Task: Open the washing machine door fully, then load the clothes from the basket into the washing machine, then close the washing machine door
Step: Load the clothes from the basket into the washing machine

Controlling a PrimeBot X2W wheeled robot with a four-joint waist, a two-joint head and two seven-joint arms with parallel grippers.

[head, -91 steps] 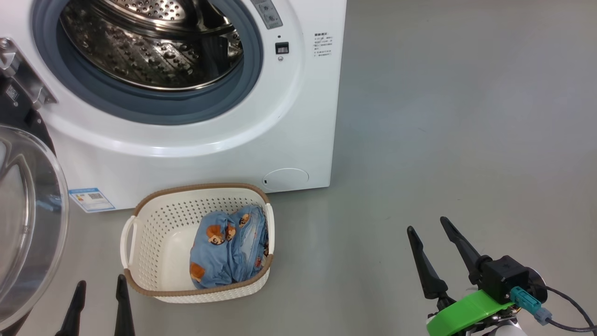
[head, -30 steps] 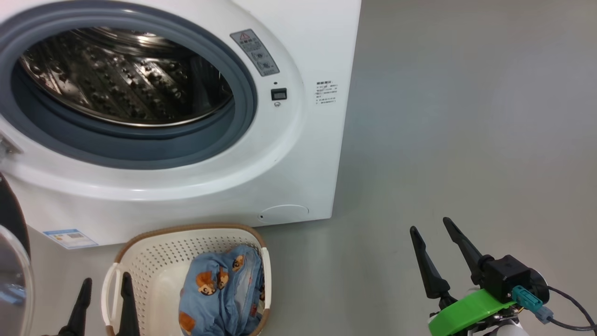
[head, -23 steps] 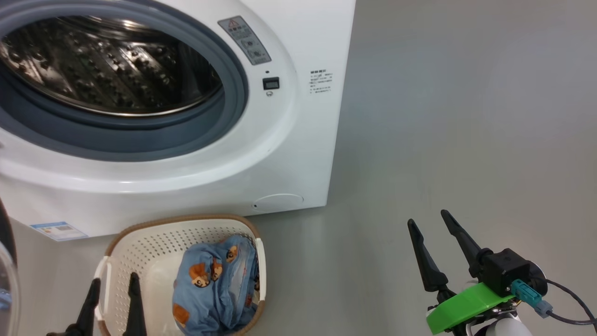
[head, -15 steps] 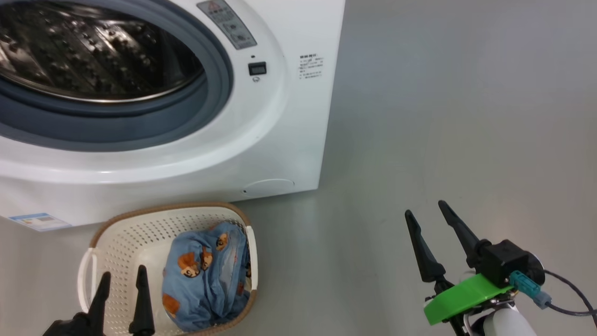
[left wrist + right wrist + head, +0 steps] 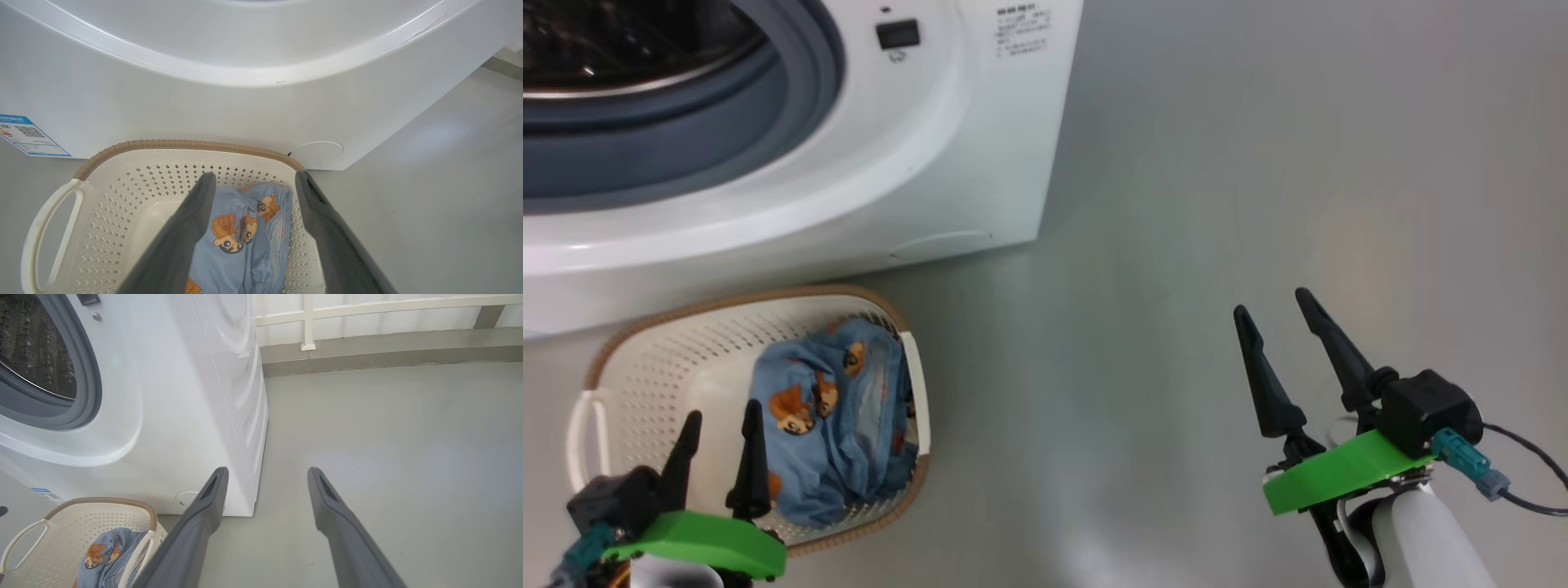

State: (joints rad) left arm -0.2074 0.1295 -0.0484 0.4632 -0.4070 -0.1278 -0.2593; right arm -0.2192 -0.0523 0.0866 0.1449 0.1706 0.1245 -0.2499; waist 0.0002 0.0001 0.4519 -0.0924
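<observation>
You will find the light blue fabric clothes [image 5: 829, 416], printed with orange-brown cartoon animals, bundled just ahead of the left gripper [image 5: 723, 408]. In the left wrist view they sit framed between its two dark fingers [image 5: 179, 237]. They lie in the cream-white perforated plastic basket [image 5: 645, 359] with a brown rim. This gripper's jaws stand wide apart and hold nothing. Beyond the basket stands the big white front-loading washing machine [image 5: 915, 163]. The right gripper [image 5: 1271, 301], equally spread and empty, hangs over the grey floor [image 5: 1143, 245], well apart from the basket.
</observation>
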